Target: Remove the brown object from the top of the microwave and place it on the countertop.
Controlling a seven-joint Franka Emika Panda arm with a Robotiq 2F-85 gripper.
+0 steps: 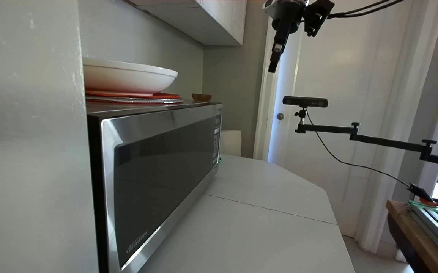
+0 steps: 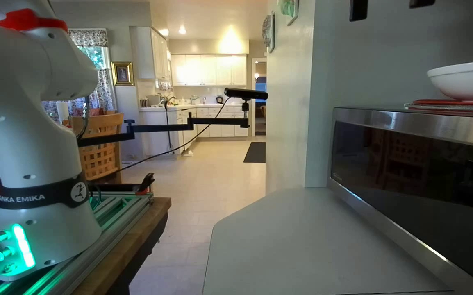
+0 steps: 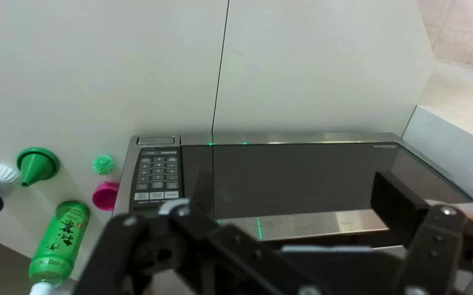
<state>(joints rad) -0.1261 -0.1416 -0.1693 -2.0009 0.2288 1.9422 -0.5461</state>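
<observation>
Fingers (image 3: 400,205) spread, empty. Pre-grasp, we judge; next, descend to brown object (image 1: 201,98), below fingertip level atop microwave (image 1: 162,170).

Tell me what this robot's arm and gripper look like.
The arm is white with rounded segments. A red band crosses it high up; lower down, a black band carries white lettering ending "ANKA EMIKA" and a round white logo. A light strip glows green below. The gripper is black with two blocky fingers; black cables run off near it.
</observation>
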